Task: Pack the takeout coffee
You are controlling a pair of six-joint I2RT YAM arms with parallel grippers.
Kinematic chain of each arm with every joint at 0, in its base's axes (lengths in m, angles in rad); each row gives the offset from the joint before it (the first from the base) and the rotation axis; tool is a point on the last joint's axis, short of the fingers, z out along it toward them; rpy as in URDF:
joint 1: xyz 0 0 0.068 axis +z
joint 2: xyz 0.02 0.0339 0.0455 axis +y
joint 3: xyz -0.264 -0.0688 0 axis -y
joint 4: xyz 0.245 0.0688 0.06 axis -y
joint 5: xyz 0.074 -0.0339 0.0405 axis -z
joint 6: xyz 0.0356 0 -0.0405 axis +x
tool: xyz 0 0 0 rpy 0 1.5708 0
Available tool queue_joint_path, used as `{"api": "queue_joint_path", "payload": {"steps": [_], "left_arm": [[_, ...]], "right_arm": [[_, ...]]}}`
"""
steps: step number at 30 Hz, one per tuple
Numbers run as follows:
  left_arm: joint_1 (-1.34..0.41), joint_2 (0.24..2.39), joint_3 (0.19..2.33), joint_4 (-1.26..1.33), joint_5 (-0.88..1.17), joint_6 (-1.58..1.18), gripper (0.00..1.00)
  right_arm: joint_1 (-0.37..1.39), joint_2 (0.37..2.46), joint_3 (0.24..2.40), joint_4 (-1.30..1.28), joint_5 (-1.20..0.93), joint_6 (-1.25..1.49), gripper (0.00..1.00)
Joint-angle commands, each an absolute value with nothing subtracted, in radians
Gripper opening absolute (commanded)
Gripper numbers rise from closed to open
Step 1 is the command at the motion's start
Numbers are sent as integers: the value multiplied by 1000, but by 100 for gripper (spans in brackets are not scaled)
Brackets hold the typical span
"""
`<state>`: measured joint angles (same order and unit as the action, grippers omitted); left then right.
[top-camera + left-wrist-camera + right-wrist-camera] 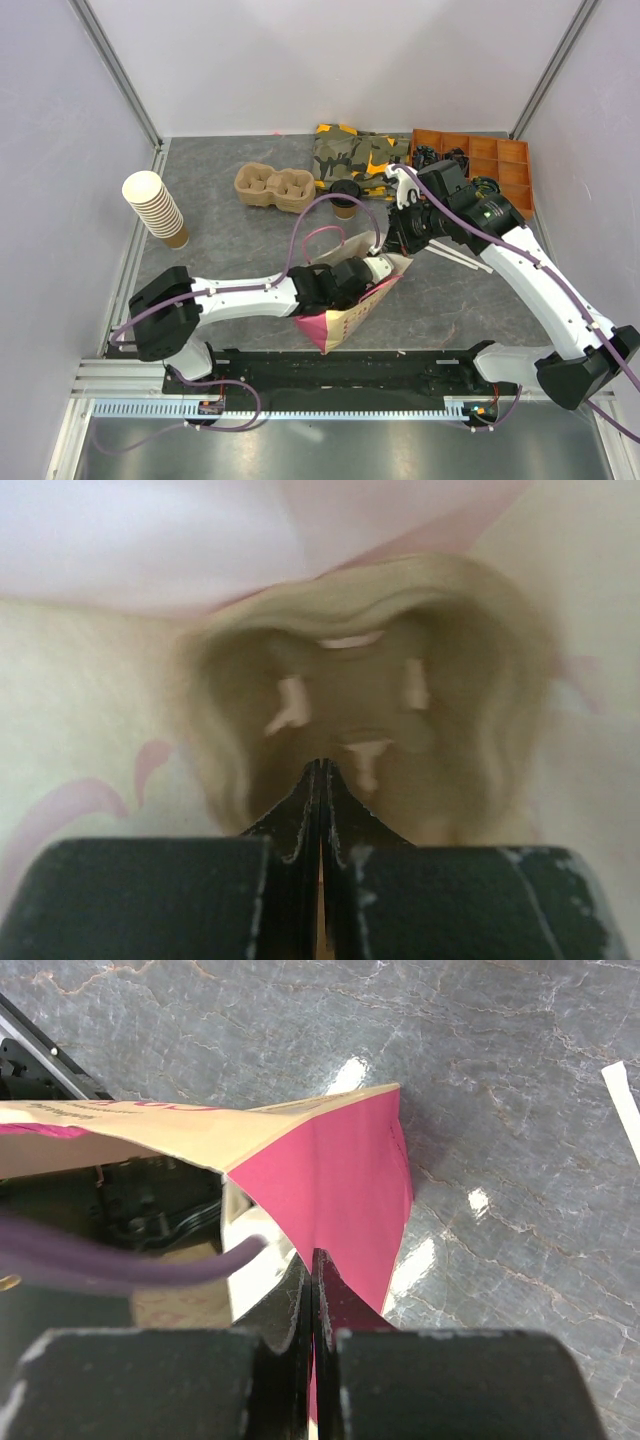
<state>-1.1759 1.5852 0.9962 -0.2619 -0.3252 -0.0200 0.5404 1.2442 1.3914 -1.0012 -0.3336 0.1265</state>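
The takeout coffee (345, 196), a tan paper cup with a black lid, stands on the table behind the bag, apart from both grippers. A pink and cream paper bag (345, 315) lies at the centre with its mouth open. My left gripper (320, 767) is shut, and it sits inside the bag facing a tan pulp cup carrier. My right gripper (315, 1260) is shut on the bag's pink wall (340, 1160) and holds the rim up; it also shows in the top view (393, 243).
A brown pulp cup carrier (272, 187) sits left of the coffee. A stack of lidless paper cups (155, 208) lies at the far left. A camouflage item (355, 150) and an orange compartment tray (480, 160) are at the back. White strips (465, 258) lie right of the bag.
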Motion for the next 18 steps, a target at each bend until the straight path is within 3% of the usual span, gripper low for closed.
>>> {"api": "queue_joint_path", "payload": {"steps": [1, 18], "left_arm": [[-1154, 1637, 1037, -321, -298, -77, 2], [-1193, 1480, 1256, -357, -262, -2, 5]], "right_arm": [[541, 1223, 1410, -999, -327, 138, 0], [541, 1220, 1381, -977, -190, 107, 0]]}}
